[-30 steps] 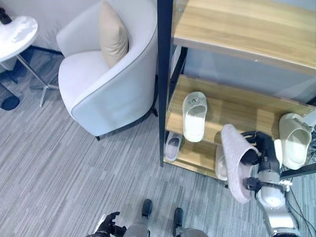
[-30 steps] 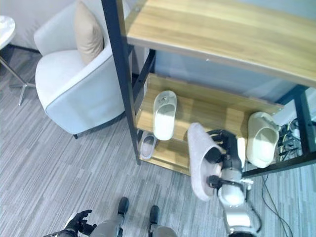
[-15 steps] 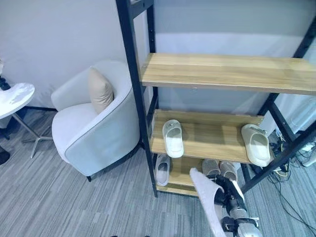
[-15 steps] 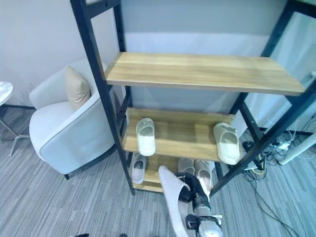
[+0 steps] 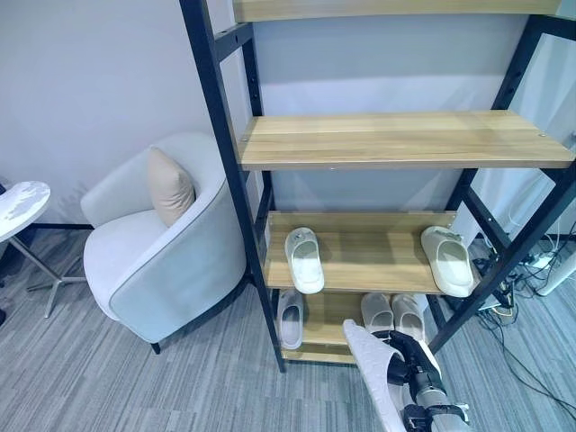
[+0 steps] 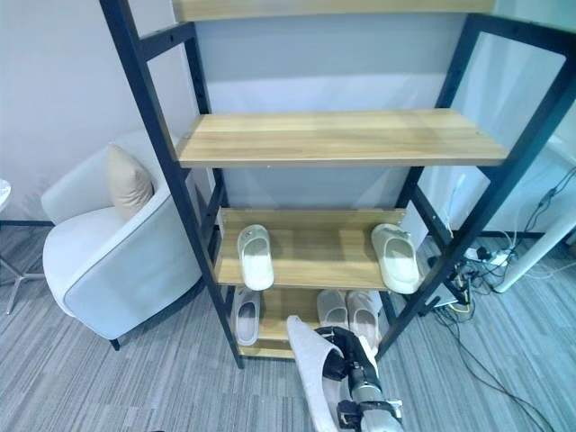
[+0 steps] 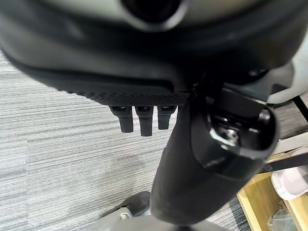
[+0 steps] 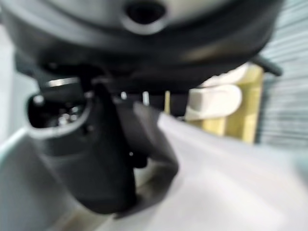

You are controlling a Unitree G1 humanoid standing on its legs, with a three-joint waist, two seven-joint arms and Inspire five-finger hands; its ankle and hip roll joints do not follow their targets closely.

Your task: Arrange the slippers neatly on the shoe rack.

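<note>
My right hand is shut on a pale grey slipper, held on edge low in front of the shoe rack; the thumb presses on the slipper. On the rack's middle shelf lie a white slipper at the left and a cream one at the right. The bottom shelf holds one slipper at the left and a pair just behind my right hand. My left hand hangs over the carpet, relaxed and holding nothing.
A white armchair with a beige cushion stands left of the rack, with a round side table further left. The upper shelf is bare. Cables and a power strip lie right of the rack.
The camera has tilted up, so more of the rack shows and the scene sits lower and smaller. My right hand still holds the grey slipper low before the rack.
</note>
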